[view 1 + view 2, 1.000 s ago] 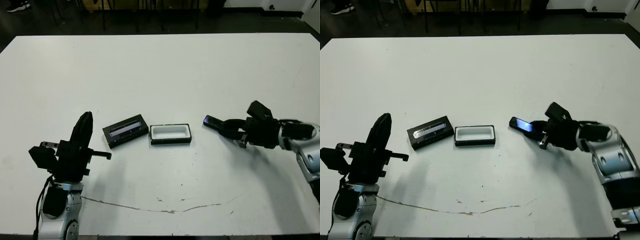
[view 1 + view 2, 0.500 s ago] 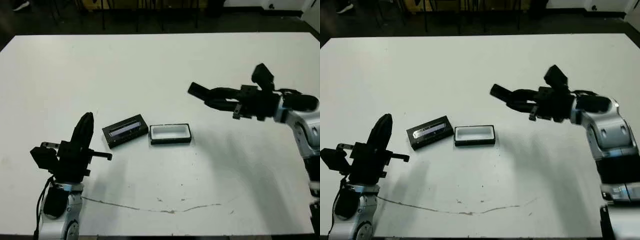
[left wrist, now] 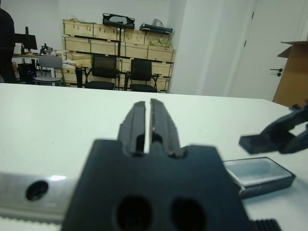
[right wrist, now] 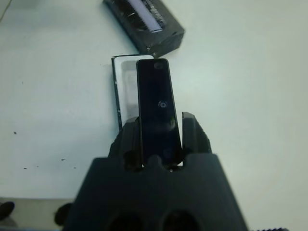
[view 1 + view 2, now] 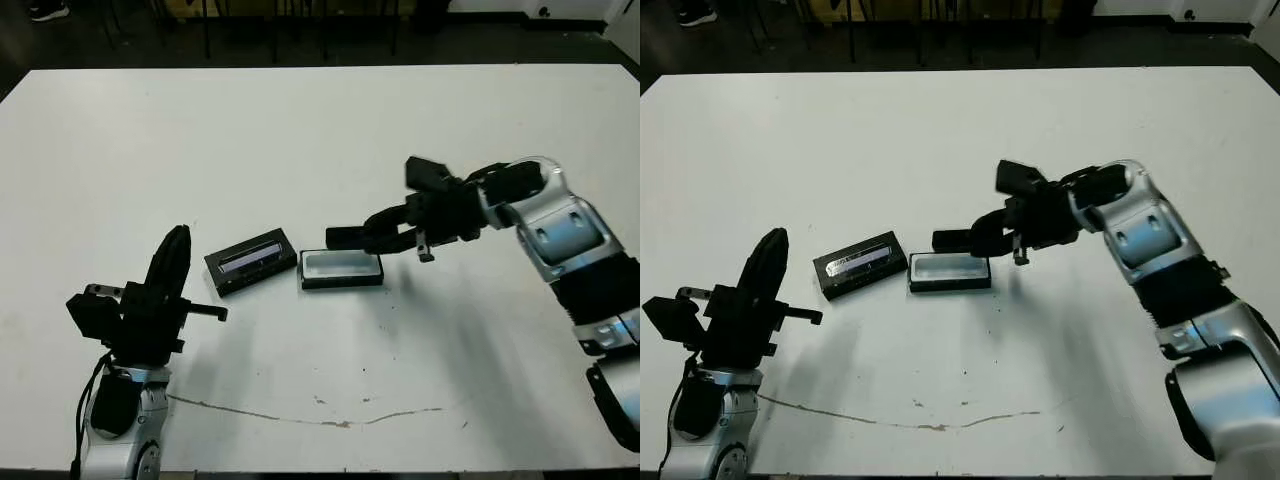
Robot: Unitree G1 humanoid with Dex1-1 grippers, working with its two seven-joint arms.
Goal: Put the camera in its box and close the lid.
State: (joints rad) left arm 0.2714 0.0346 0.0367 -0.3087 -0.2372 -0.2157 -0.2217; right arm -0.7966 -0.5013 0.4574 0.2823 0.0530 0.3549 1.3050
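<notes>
Your right fingers (image 4: 159, 144) grip the camera (image 5: 352, 237) lengthwise, hovering it just above the open box (image 5: 342, 268) so it can drop straight in, while the lid (image 5: 251, 260) waits beside it on the surface (image 5: 320, 140) and your left fingers (image 3: 147, 125) sit pressed together, empty.

The camera (image 4: 156, 108) looked like glossy black plastic. The box (image 5: 341, 268) had matt black walls and a smooth white lining. The lid (image 5: 251, 260) was matt black with a shiny greyish strip. The table (image 5: 300, 130) was smooth, white, scuffed.
</notes>
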